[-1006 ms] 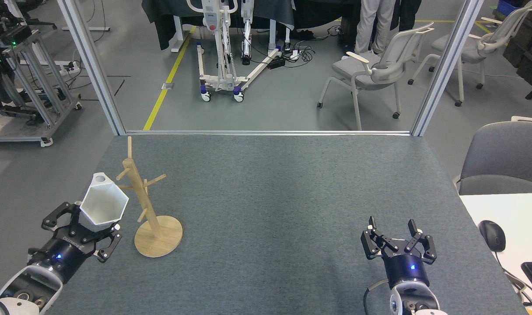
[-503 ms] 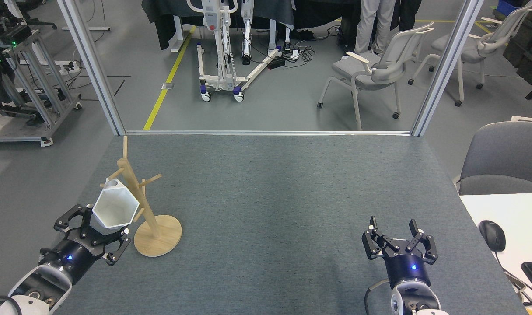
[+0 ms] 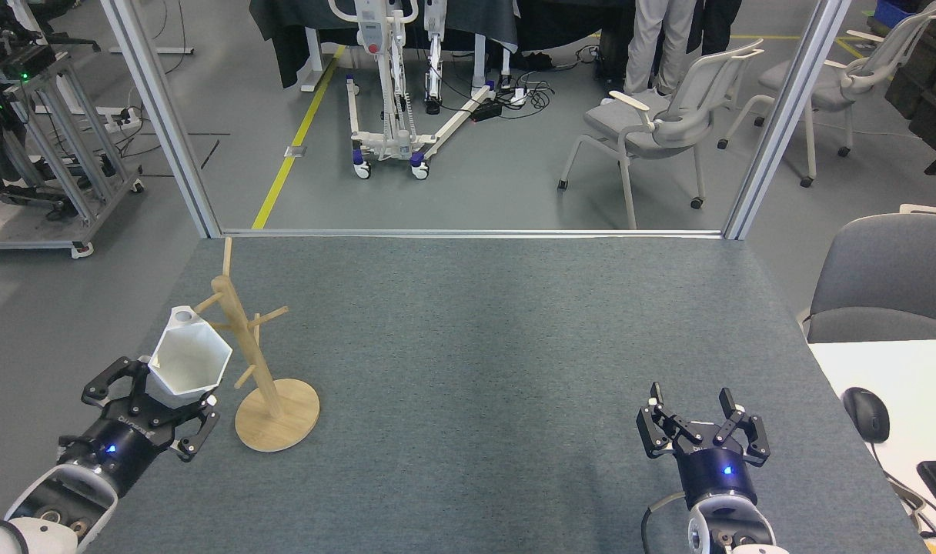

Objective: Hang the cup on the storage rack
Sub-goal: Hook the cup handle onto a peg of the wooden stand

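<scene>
A white hexagonal cup (image 3: 188, 362) with a holed tab at its far rim is held base-down in my left gripper (image 3: 151, 400), which is shut on the cup's lower part. The cup's mouth faces up toward the head view. Its right side sits against the pegs of the wooden storage rack (image 3: 256, 369), a slim post on a round disc base at the table's left. The tab lies close to a left-pointing upper peg; whether the peg passes through the hole I cannot tell. My right gripper (image 3: 703, 415) rests open near the table's front right, holding nothing.
The grey table's (image 3: 476, 346) left edge runs close beside my left arm. A white desk with a mouse (image 3: 866, 413) and keyboard adjoins at the right. Metal frame posts stand at the far corners; chairs, a lift and people's legs are beyond.
My left gripper and the cup shifted slightly left and back after pushing toward the rack. The rack's post swayed and returned rightward. The right arm stayed still.
</scene>
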Robot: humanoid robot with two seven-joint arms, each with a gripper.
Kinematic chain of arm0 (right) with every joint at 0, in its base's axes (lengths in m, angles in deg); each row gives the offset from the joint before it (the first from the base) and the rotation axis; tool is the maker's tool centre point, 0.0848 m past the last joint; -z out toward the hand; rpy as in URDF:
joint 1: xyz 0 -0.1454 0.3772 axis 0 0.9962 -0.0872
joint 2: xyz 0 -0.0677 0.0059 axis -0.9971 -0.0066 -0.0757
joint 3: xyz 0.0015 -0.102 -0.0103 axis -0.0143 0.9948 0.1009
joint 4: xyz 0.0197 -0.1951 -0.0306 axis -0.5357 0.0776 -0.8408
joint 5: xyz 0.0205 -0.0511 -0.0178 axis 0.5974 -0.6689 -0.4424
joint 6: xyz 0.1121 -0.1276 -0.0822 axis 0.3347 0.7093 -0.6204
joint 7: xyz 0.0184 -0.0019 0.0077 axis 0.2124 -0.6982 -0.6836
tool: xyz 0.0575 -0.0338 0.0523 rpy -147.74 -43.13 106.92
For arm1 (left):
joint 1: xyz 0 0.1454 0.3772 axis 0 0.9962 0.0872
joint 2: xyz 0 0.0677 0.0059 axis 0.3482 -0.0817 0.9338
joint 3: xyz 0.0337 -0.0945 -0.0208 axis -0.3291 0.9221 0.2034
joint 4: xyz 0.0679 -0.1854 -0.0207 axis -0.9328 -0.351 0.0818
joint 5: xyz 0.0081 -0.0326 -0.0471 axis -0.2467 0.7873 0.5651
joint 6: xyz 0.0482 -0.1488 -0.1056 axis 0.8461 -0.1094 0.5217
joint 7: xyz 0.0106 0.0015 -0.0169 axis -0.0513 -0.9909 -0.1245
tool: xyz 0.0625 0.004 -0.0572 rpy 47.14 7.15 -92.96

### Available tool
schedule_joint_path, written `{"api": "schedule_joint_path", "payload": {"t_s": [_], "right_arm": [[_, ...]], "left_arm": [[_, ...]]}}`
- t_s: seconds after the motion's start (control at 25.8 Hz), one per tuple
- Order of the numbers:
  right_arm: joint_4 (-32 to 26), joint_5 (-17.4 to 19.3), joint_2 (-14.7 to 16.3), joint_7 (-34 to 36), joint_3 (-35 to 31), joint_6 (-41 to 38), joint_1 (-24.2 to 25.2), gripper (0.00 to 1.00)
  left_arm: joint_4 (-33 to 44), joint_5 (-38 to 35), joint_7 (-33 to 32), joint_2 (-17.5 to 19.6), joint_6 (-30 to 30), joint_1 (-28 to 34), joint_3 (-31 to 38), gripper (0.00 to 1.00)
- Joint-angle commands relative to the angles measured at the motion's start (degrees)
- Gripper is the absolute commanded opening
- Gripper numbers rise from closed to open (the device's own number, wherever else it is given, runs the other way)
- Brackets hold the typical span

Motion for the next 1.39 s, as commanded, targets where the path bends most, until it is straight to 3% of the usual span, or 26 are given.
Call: {"api": "schedule_joint_path", "payload": {"t_s": [0.0, 0.27, 1.35], "right_arm": [[0.18, 0.0, 0.0, 0.02, 0.0, 0.0, 0.0, 0.99], [0.18, -0.09, 0.09, 0.02, 0.0, 0.0, -0.09, 0.99], [0.35, -0.17, 0.09, 0.02, 0.09, 0.0, -0.09, 0.99]], "left_arm": [[-0.35, 1.2, 0.23, 0.0, 0.2, 0.43, 3.03, 0.24], [-1.94, 5.34, 2.07, 0.09, 0.46, 0.69, 6.02, 0.24], [-6.16, 1.12, 2.07, -1.49, -0.77, -3.62, 0.05, 0.24]]}}
